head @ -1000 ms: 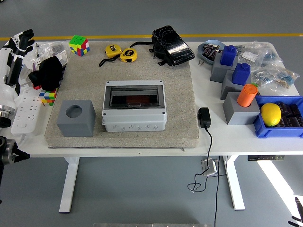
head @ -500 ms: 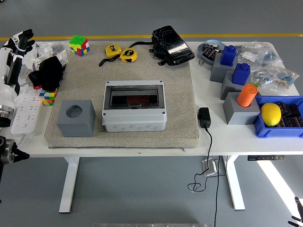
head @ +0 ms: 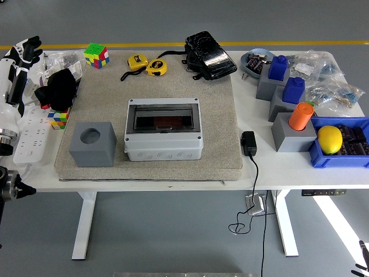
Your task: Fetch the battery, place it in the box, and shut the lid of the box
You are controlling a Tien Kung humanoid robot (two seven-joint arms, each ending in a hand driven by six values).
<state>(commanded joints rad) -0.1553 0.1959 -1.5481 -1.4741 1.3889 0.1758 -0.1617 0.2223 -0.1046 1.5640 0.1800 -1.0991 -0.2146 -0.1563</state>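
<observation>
The grey box [head: 164, 147] stands in the middle of the beige mat [head: 219, 115]. Its dark see-through lid [head: 164, 118] lies flat, and a reddish-brown block shows through it. Small dark battery-like pieces lie in the blue bin [head: 340, 158] at the right edge and in the grey bowl [head: 253, 57] at the back. My left hand [head: 26, 49] is raised at the far left edge, well away from the box, fingers stretched out and holding nothing. Of my right hand only a dark sliver [head: 361, 251] shows in the lower right corner, below the table.
A grey cube with a round hole [head: 92, 144] sits left of the box. Tape measures [head: 147, 64] and a black pouch [head: 210, 55] lie on the mat, puzzle cubes [head: 96, 55], a power strip [head: 31, 135] and a black adapter [head: 248, 143] at its edges. Grey stands with blue and orange pieces [head: 291, 107] and a lemon [head: 330, 139] crowd the right.
</observation>
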